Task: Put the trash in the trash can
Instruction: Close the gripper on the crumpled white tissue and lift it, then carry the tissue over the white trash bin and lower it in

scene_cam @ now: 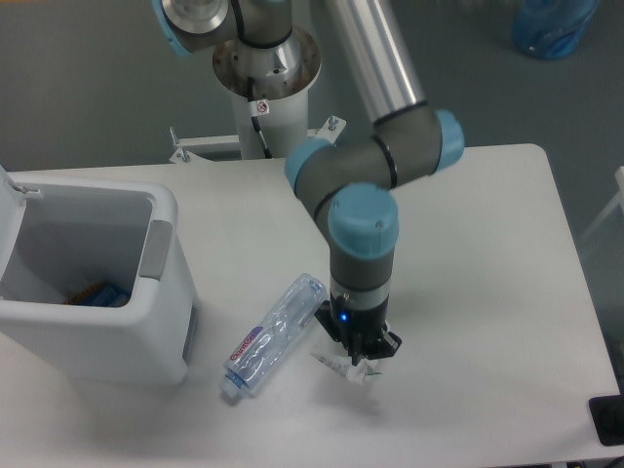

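My gripper (357, 359) points straight down at the table's front middle and is shut on the trash wrapper (334, 363), a small crumpled clear-white piece sticking out left of the fingers, just above the tabletop. The other piece of trash, a crushed clear bottle (274, 334) with a red-white label, lies on its side on the table immediately left of the gripper, cap end toward the front left. The trash can (107, 346), a boxy white bin with a grey tab (156, 250) on its rim, stands open at the left edge.
A blue-and-orange item (97, 293) lies at the bottom of the bin. The robot's base column (265, 68) rises behind the table's back edge. A black object (606, 419) sits at the front right corner. A blue bag (553, 24) lies on the floor far right.
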### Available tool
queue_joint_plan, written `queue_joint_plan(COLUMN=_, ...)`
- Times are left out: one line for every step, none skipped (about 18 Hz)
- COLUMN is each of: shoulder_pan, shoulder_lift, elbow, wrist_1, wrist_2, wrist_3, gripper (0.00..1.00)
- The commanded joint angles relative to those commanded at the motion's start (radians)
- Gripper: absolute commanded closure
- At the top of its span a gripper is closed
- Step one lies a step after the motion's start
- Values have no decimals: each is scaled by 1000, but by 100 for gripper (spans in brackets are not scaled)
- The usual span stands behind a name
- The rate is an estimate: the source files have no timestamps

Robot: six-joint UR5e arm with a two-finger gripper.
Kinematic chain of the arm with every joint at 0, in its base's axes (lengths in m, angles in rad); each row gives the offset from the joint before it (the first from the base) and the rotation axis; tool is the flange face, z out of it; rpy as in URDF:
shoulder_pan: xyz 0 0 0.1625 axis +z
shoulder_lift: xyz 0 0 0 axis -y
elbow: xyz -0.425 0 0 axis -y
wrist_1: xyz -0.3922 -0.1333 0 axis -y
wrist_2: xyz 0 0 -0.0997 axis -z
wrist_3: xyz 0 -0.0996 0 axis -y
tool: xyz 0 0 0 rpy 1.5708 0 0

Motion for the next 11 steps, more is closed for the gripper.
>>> queue_joint_plan(shoulder_pan=2, shoulder_lift=31, elbow=3, wrist_1=0, wrist_2=-44, wrist_3=-37, gripper=100)
queue_joint_plan(shoulder_pan=-2, shoulder_lift=58, elbow=8, wrist_1=0, wrist_2=-80, wrist_3=-60, gripper=100)
queue_joint_plan(shoulder_pan=-6, shoulder_lift=81, elbow=8, wrist_1=-2, wrist_2=-105, wrist_3=-69, gripper=100)
queue_joint_plan(shoulder_pan=-9, shoulder_lift=110, elbow=8, wrist_1=-2, wrist_2=-121, wrist_3=-75, gripper=100)
queue_joint_plan(shoulder_pan=-12, shoulder_lift=135, elbow=8, wrist_1=0, wrist_2=-137, wrist_3=-94, gripper=100)
queue_joint_plan(shoulder_pan=-20, shoulder_lift=155, elbow=9, wrist_1=0, wrist_2=-152, wrist_3=-121, gripper=100)
queue_joint_plan(shoulder_pan=-35, shoulder_lift=170, elbow=12, wrist_1=0, wrist_2=-158, wrist_3=-146, gripper=100)
queue_joint_plan(shoulder_pan=-52, shoulder_lift=183, elbow=15, wrist_1=3, wrist_2=-158, wrist_3=-161, gripper=100)
queue_joint_plan(shoulder_pan=-67, shoulder_lift=196, elbow=28, wrist_1=2, wrist_2=-160, wrist_3=-171, gripper=100)
queue_joint_plan(shoulder_pan=-87, shoulder_lift=206, elbow=34, wrist_1=3, wrist_2=-160, wrist_3=-183, gripper=100)
queue_joint_plan(shoulder_pan=-107, shoulder_lift=213, elbow=43, wrist_1=3, wrist_2=-160, wrist_3=-200, gripper=100)
